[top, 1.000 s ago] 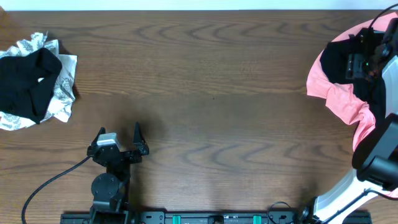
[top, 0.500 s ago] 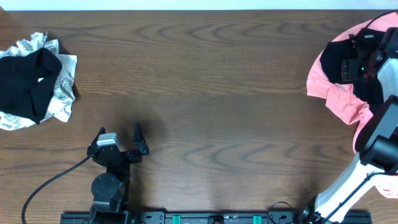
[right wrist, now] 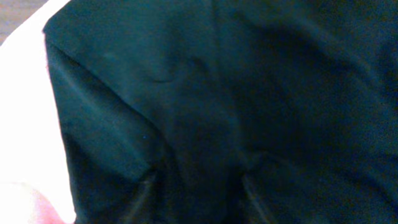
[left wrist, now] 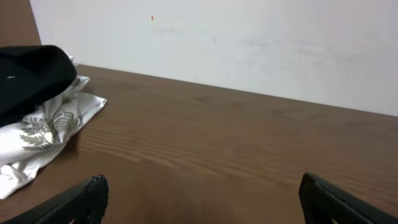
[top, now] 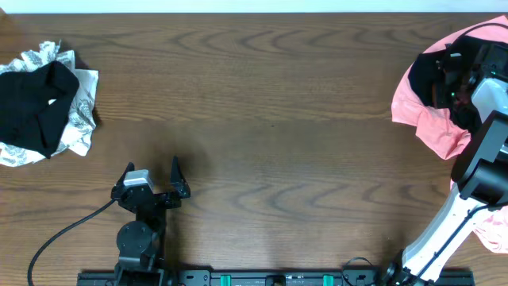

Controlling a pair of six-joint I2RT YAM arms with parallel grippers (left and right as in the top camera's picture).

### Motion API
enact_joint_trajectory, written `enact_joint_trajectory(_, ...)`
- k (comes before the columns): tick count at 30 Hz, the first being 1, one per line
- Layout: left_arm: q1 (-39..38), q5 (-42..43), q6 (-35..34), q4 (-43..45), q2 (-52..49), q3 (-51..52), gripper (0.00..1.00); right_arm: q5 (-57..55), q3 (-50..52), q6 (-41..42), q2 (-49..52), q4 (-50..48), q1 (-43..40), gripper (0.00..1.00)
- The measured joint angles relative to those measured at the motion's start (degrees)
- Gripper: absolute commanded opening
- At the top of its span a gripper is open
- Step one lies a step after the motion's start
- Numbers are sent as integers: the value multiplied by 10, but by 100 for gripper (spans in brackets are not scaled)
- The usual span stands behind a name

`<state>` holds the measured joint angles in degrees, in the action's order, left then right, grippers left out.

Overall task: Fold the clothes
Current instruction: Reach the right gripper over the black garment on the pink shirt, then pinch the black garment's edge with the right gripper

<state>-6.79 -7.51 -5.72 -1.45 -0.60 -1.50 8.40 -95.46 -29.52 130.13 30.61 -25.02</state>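
Clothes lie in two heaps at opposite ends of the tabletop [top: 270, 119], with bare brown wood between them. At the right edge, toward the far corner, a salmon-pink tee [top: 432, 127] is spread out in rumpled folds, and a black shirt [top: 425, 79] sits crumpled on top of it. The right arm reaches over this heap from the near right corner, and the right pincer [top: 446, 75] is down in the black cloth. In the right wrist view the black shirt [right wrist: 249, 74] fills almost everything. The two fingers [right wrist: 144, 194] show only faintly at the bottom, part-way apart with dark fabric bunched between them, so I cannot tell whether they have clamped on it.

At the left edge, near the far corner, another black garment [top: 32, 103] lies on a white-grey patterned piece [top: 79, 119] with a leaf-like print; the patterned cloth pokes out around it on the side toward the middle.

The left pincer [top: 152, 176] hangs near the near edge, left of centre, well apart from both heaps. Its jaws are spread wide and hold nothing. A black cable [top: 63, 230] trails from that arm toward the near left corner. The left wrist view looks across the wood to a plain white wall [left wrist: 249, 50].
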Motion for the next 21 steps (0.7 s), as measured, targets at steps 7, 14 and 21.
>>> enact_joint_trajectory(7, 0, 0, 0, 0, 0, 0, 98, -3, -4, 0, 0, -2, 0, 19)
enact_joint_trajectory(14, 0, 0, 0, 0, 0, 0, 98, -3, -6, 1, -36, -3, 0, 17)
enact_joint_trajectory(21, 0, 0, 0, 0, 0, 0, 98, -3, -17, 4, -104, -1, 0, 4)
